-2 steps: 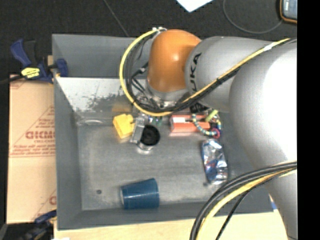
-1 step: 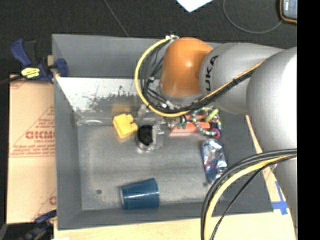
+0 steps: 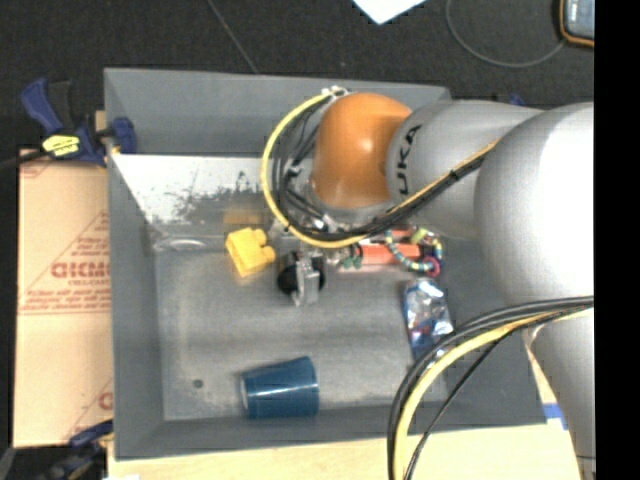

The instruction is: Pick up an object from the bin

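Hovering low at the frame's middle, the gripper (image 3: 300,280) hung just right of a yellow block (image 3: 248,251); whether it was open or clenched could not be told. Nothing looked lifted yet, so the next move probably called for centring over the block. A blue cup (image 3: 280,388) lay lower down.

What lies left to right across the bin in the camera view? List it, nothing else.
Yellow block → gripper → orange thing with coloured beads. Left out, as they overlap these: blue cup lying on its side, crinkly blue packet.
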Controlling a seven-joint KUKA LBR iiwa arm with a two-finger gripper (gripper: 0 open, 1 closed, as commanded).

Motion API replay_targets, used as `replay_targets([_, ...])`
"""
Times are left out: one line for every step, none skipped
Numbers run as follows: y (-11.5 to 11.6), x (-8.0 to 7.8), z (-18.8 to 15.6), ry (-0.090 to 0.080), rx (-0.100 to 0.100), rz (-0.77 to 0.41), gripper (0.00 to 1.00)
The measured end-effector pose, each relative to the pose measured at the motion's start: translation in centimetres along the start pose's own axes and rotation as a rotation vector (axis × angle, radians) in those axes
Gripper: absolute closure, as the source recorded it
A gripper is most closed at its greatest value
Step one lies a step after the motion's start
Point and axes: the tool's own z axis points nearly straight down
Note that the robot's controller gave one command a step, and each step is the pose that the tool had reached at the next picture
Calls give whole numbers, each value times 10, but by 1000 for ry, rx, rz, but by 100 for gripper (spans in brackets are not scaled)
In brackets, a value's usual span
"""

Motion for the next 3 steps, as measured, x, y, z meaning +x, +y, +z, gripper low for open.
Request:
replay_targets([-8, -5, -1, -6, 1, 52, 100])
replay_targets([-8, -5, -2, -6, 1, 54, 100])
replay_targets([-8, -2, -28, 7, 0, 53, 100])
